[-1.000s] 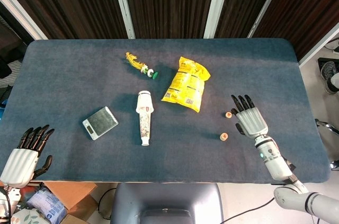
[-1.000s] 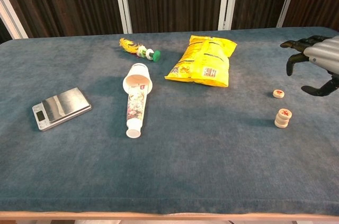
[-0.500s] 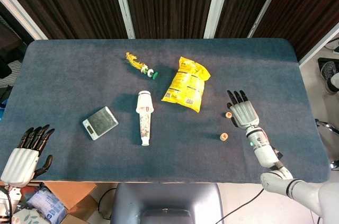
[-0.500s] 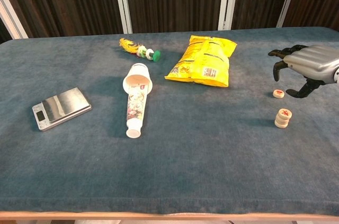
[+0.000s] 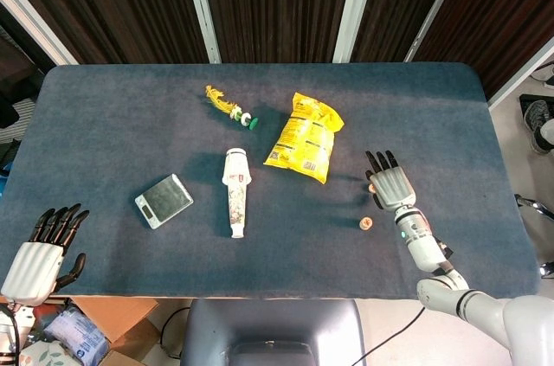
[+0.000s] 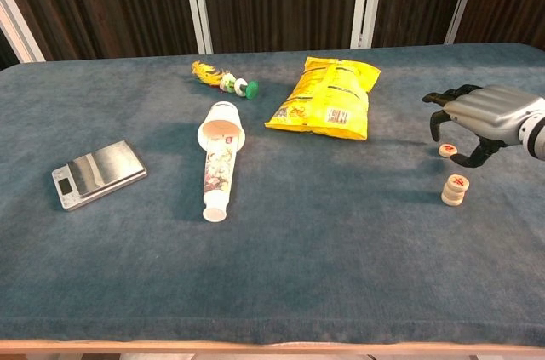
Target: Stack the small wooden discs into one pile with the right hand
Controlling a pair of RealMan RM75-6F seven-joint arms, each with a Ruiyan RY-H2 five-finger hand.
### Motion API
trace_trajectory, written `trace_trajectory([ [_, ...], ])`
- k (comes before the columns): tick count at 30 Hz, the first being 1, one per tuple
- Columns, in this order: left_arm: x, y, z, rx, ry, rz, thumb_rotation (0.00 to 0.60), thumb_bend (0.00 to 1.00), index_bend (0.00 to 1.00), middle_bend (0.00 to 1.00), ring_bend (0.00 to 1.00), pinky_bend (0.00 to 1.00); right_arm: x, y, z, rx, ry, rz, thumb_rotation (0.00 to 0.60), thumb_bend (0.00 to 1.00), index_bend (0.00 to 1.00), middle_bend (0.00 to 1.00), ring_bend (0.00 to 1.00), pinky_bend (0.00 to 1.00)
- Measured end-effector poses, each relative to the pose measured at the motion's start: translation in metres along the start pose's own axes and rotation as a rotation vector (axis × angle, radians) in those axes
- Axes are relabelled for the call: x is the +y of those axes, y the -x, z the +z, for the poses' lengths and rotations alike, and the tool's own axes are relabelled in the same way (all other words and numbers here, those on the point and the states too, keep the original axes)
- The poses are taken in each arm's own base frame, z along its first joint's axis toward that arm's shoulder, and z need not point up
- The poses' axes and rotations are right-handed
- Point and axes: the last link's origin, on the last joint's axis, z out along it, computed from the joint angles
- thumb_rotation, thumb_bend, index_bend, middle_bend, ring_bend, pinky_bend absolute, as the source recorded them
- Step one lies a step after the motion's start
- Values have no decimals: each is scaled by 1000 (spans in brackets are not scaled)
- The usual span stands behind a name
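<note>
- My left hand [image 5: 39,253] sits nearest me at the table's front left corner, fingers apart and holding nothing; only the head view shows it, and its wrist is cut off by the frame's lower edge.
- My right hand [image 6: 477,117] hovers over the dark blue felt table [image 6: 341,275], fingers arched downward and spread, nothing in them.
- The short stack of small wooden discs with a red mark on top [image 6: 456,190] stands just in front of that hand; I cannot tell how many discs it holds.
- The single small wooden disc [image 6: 448,150] lies flat under my right fingertips; from above the hand nearly hides it, and I cannot tell whether I touch it.
- The silver pocket scale [image 6: 98,173] lies to the left.
- The white cup with a printed tube sticking out of it lies on its side mid-table.
- The yellow crinkled snack bag [image 6: 328,98] lies beyond.
- Farthest is the yellow-feathered toy with green and white rings [image 6: 223,79]; its details are too small to read.
</note>
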Motion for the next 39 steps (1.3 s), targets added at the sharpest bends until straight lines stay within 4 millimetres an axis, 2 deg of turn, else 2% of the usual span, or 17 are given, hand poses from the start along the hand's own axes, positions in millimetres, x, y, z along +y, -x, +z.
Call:
trace_trajectory([
  [15,0,0,1,0,-2,1,600,499,0,0,0,21,-3,4,5,-9,7,-15,600,498,545,45,0,0],
  [23,-1,-1,0,4,-1,-2,600,499,0,0,0,21,-3,4,6,-4,14,-13,600,499,637,46,0,0],
  [28,-1,-1,0,4,0,-4,600,499,0,0,0,21,-2,1,3,14,15,-4,600,499,648,47,0,0],
  [34,-1,-1,0,6,-2,-1,600,499,0,0,0,21,-7,-9,-9,59,-26,43,600,499,648,47,0,0],
  [39,-1,0,0,6,-5,1,600,499,0,0,0,21,-14,-24,-30,106,-93,110,600,499,647,47,0,0],
])
